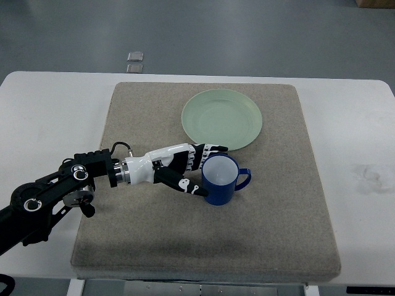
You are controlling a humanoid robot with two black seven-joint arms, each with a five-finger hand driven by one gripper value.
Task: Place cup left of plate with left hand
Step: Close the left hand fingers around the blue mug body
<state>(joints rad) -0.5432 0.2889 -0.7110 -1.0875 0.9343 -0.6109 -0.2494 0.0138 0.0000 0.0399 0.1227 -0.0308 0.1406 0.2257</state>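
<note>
- The left hand (185, 168) reached in from the lower left of the frame, its fingers (210, 149) open and straight about the left side of the blue cup (220, 179), thumb low on the cup's near wall
- The cup stood upright at centre frame on the beige mat (123, 234), its handle pointing toward the right edge
- The pale green plate (221, 118) lay just above the cup, toward the upper middle of the mat; whether their rims touched could not be told
- The mat covered the white table (43, 117)
</note>
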